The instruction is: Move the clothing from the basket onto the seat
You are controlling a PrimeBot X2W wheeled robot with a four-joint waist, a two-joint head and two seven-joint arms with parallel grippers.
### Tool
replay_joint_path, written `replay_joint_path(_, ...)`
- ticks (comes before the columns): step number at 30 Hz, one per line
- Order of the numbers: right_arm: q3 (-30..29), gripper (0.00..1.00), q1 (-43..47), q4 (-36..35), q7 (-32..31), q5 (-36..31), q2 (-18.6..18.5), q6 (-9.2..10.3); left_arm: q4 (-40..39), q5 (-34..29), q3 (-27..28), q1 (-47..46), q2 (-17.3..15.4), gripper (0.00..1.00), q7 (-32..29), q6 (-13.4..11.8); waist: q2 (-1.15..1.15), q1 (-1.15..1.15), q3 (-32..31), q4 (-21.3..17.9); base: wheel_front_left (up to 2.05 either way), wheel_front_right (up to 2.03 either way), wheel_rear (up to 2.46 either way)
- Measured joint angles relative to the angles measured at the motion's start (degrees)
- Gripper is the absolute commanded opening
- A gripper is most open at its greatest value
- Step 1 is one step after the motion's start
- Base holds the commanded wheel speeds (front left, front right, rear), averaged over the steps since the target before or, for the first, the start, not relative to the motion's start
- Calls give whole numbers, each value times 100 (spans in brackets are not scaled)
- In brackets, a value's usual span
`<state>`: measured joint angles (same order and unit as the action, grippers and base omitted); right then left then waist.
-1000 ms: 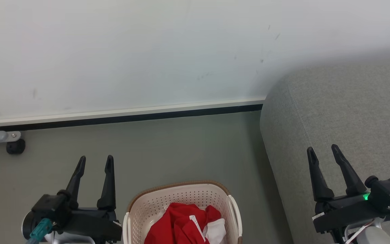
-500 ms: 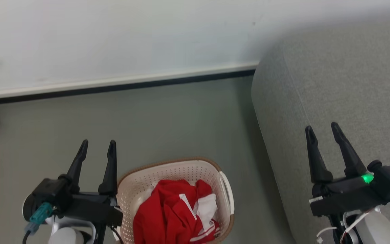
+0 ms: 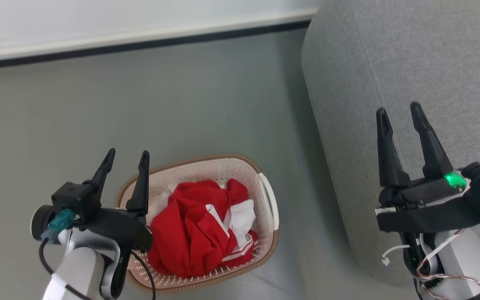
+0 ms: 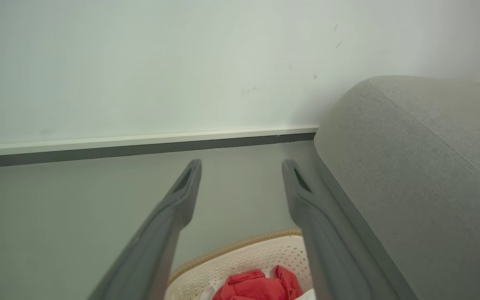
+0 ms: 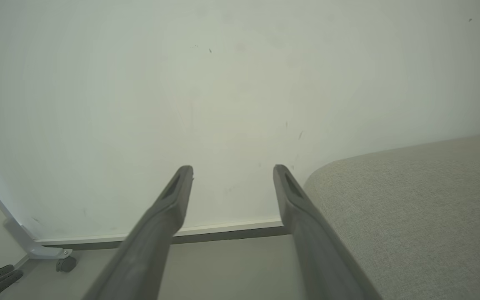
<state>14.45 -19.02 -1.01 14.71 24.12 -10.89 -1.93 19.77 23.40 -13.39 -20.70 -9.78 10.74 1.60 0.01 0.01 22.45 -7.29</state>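
1. While the clothing lies heaped in the basket, the left jaws, spread and empty, stand just left of it, the nearer pair.
2. Right jaws, equally spread and empty, hover over the seat.

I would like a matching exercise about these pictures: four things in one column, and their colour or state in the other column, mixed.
Column one:
1. clothing
2. basket
3. seat
4. left claw

Column two:
A. grey, beside the basket
B. open, holding nothing
C. red, lying in the basket
D. cream, standing on the floor

Pairs: 1-C, 2-D, 3-A, 4-B
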Motion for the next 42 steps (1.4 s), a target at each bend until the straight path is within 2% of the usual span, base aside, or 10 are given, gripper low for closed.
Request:
replay_joint_path(20,119,100,-543,-211,0,-152,421,-97,1490,-235,-398,-804,-27,100,-672,245,0,-1,1290,-537,0,0,0)
replay_joint_path(32,159,100,-873,-396,0,-230,566,-163,2272,-341,-477,-1464,-69,100,-1063,238,0,-1,2005,-889,0,0,0)
replay_joint_path(39,243,100,-977,-434,1,-257,649,-201,2736,-296,-210,-1778,-188,100,-1189,-5,0,-1,2363,-1068,0,0,0)
replay_joint_path(42,259,100,-979,-413,0,-257,675,-211,2887,-280,-243,-1803,-223,100,-1227,126,0,-1,2477,-1144,0,0,0)
